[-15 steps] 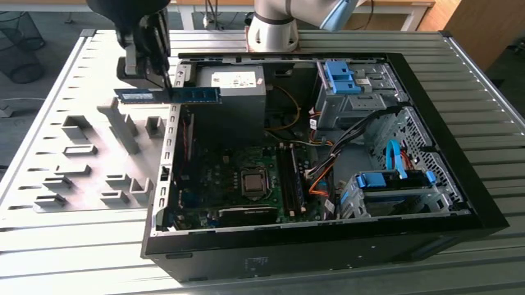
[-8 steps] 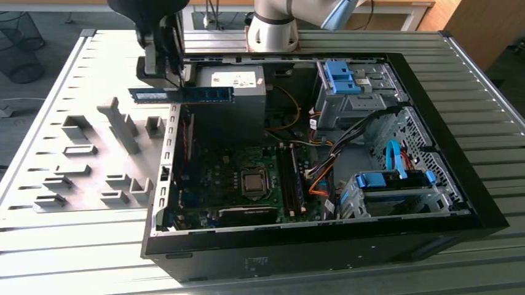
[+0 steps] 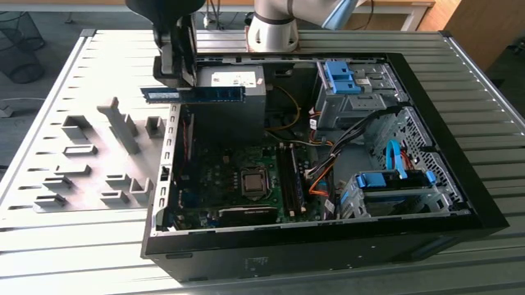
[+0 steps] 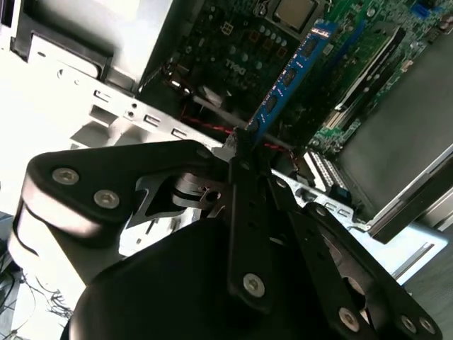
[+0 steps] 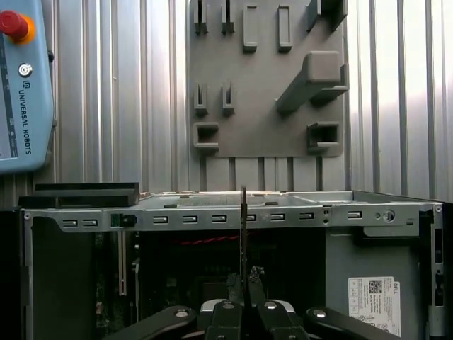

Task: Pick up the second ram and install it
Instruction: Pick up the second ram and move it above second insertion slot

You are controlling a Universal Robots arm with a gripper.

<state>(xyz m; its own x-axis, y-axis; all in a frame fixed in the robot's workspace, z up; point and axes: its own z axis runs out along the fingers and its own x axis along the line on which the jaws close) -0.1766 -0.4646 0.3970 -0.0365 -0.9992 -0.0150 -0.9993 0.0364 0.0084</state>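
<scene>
Black and broad, the case's (image 3: 328, 246) near wall fronts the exterior view. The case lies on its side on the slatted table (image 3: 66, 258) with its open face up, presumably so the board (image 3: 238, 178) can be reached from above. At nine o'clock from the case a grey plate (image 3: 82, 178) carries upright blocks, which look like holders meant to present parts at a known pose. At twelve o'clock the arm (image 3: 275, 24) is cut off by the frame edge. At eleven o'clock the pincer (image 3: 176, 77) hangs above the case's rim, pinching the ram (image 3: 193, 94) near its middle. The ram is held level and on edge, well above the board and apart from it; I judge that this keeps its contact edge facing down toward the slots (image 3: 289, 178). In the second wrist view the stick (image 4: 290, 74) juts out beyond the pressed-together fingers, and in the first wrist view it is edge-on, a thin dark line (image 5: 243, 227). The slots are dark, so whether another stick sits there is hard to tell.
</scene>
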